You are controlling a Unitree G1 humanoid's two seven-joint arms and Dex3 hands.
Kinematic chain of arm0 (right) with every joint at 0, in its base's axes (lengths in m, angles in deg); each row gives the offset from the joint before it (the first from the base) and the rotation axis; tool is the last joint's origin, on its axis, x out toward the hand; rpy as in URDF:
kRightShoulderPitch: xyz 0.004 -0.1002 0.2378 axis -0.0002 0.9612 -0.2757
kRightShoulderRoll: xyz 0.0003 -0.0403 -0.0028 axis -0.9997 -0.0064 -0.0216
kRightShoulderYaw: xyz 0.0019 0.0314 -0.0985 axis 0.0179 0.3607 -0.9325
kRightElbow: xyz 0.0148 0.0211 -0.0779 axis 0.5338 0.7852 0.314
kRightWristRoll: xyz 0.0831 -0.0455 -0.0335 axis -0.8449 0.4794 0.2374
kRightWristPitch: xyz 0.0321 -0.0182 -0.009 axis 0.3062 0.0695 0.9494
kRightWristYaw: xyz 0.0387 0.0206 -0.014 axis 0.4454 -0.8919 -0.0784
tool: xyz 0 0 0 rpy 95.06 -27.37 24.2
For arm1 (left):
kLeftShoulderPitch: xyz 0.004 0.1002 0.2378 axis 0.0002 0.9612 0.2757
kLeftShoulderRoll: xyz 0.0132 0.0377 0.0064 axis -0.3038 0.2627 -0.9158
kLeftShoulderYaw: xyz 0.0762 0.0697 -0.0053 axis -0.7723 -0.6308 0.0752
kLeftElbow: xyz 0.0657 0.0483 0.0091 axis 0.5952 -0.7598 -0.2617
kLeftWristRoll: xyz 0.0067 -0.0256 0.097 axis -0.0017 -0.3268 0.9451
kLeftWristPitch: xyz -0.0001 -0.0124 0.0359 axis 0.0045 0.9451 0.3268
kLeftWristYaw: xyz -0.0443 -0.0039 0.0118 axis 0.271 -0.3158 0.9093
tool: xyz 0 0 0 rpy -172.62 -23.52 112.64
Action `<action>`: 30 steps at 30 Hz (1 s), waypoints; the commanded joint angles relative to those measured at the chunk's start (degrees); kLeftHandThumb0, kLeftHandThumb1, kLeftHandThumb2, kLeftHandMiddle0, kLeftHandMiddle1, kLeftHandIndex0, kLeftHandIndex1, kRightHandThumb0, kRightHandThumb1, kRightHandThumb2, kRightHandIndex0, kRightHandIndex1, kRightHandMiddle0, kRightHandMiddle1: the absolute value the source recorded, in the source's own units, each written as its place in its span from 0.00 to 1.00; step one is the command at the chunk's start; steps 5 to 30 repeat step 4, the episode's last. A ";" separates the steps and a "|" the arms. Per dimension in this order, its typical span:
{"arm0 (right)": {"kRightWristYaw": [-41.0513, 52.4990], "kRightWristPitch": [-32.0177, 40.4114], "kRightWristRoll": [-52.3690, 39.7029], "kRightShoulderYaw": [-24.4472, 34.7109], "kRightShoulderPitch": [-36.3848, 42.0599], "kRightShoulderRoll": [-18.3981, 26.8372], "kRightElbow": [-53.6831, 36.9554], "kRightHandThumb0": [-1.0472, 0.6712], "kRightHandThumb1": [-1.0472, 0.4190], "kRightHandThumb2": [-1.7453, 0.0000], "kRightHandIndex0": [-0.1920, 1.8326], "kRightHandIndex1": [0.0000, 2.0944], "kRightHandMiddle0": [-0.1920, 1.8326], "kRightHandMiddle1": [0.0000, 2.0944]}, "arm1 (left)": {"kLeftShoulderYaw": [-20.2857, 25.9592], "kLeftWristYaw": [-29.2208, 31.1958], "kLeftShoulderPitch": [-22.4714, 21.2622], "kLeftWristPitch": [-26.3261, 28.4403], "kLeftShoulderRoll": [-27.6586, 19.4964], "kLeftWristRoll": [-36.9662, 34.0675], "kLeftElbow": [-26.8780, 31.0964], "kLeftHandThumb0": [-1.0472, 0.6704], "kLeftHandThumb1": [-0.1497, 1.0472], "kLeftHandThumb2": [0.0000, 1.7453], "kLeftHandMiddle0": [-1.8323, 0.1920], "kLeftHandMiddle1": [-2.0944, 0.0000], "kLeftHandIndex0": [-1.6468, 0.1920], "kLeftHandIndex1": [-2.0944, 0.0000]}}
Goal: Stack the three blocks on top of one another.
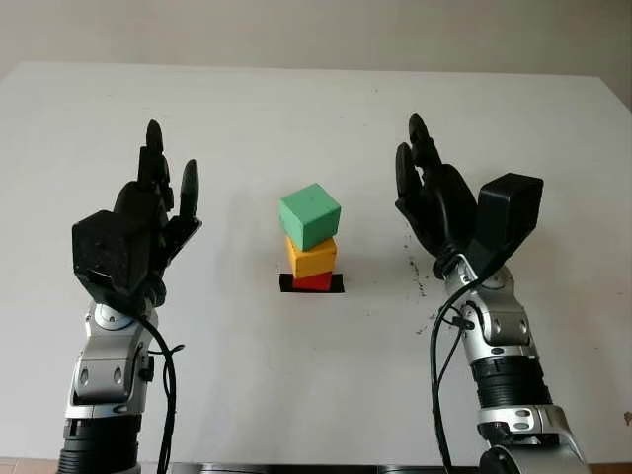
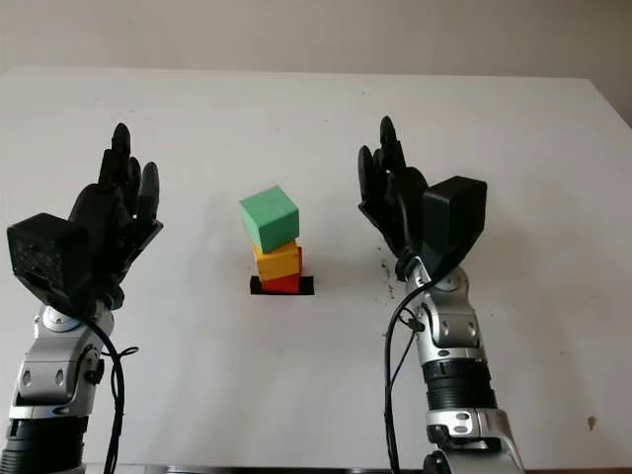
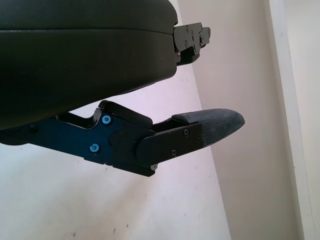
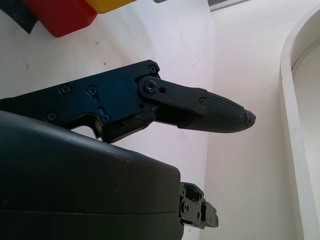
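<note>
White table [image 1: 316,109] with a three-block stack at centre. The red block [image 1: 312,282] sits on a black patch [image 1: 334,284]; the yellow block [image 1: 312,257] rests on it; the green block [image 1: 310,216], turned slightly askew, tops the stack. The left hand [image 1: 148,222], at 9 o'clock from the stack, and the right hand [image 1: 434,202], at 3 o'clock, are raised with fingers extended and holding nothing. The stack stands between them, well apart from both sets of fingers.

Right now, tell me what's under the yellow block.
The red block sits under the yellow block, on a black patch. The patch's middle is covered.
</note>
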 commanded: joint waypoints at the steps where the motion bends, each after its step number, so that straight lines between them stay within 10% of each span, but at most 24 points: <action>1: -0.37 -0.88 -0.30 0.19 0.77 -0.33 -1.82 0.18 0.00 0.61 0.00 0.00 0.00 0.00 | -0.11 0.48 0.97 -1.08 -0.13 -0.19 1.13 0.22 1.00 0.39 0.99 0.98 0.98 0.98; 30: -0.94 -0.72 -0.17 -0.09 1.38 -0.84 -2.67 0.19 0.00 0.61 0.00 0.00 0.00 0.00 | 0.07 1.35 1.32 -1.59 -0.50 -0.63 1.29 0.23 1.00 0.40 0.99 0.98 0.98 0.98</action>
